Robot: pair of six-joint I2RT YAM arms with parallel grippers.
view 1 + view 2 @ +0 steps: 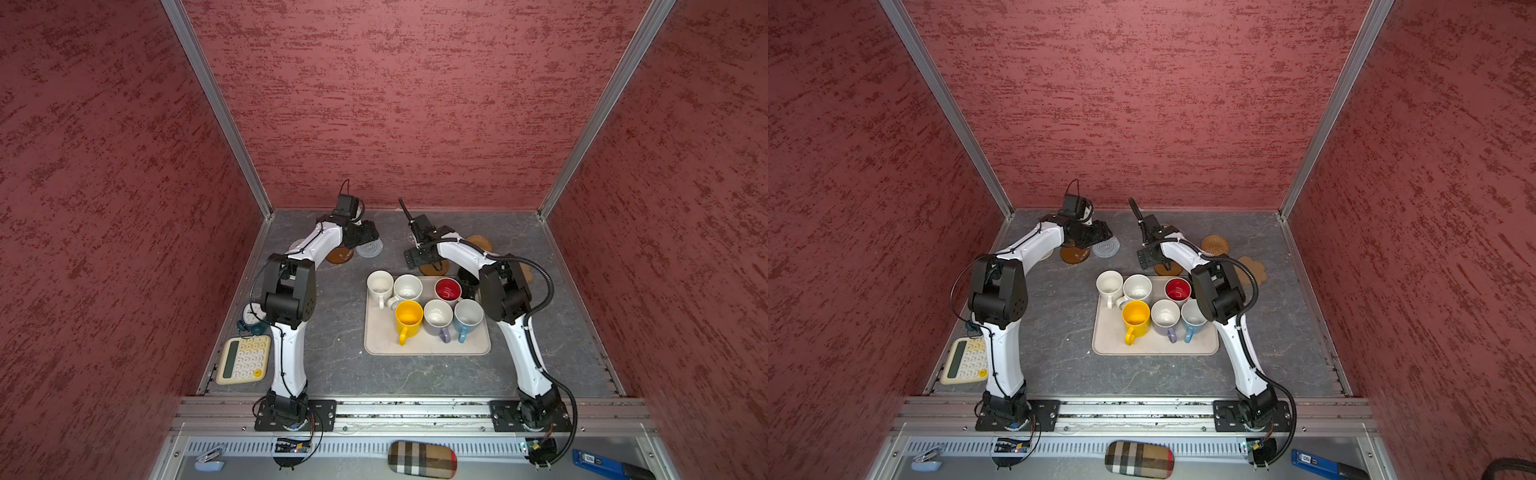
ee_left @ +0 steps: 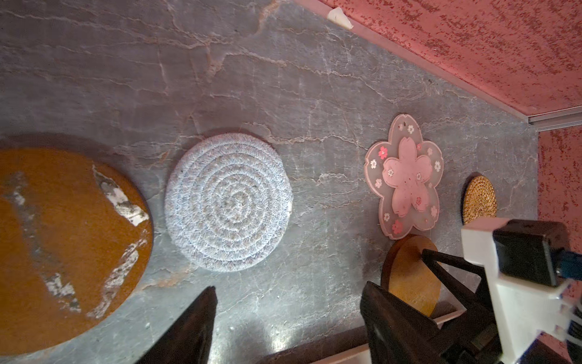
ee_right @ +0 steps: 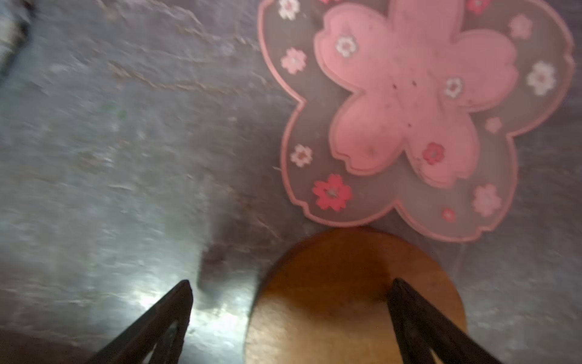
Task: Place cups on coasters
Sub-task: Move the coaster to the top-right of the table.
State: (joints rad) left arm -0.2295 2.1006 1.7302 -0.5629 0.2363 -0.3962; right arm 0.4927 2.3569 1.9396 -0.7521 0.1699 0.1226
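- Both top views are looking steeply down from high above the robot's base side, facing the far wall [image 1: 395, 104]. They are taking in the whole table [image 1: 332, 365] and the tray [image 1: 428, 351] from well away, and are sharing nearly everything, shifted slightly sideways.
- The left wrist camera is looking past the left gripper [image 2: 289, 286] from close over the table, along the coasters: the grey woven round [image 2: 229, 201], the pink flower coaster [image 2: 404, 182] and the brown disc [image 2: 409, 277] beside it.
- The right wrist camera is looking down past the right gripper [image 3: 292, 281] from nearer still, blurred. It is sharing that flower coaster and disc with the left wrist view.
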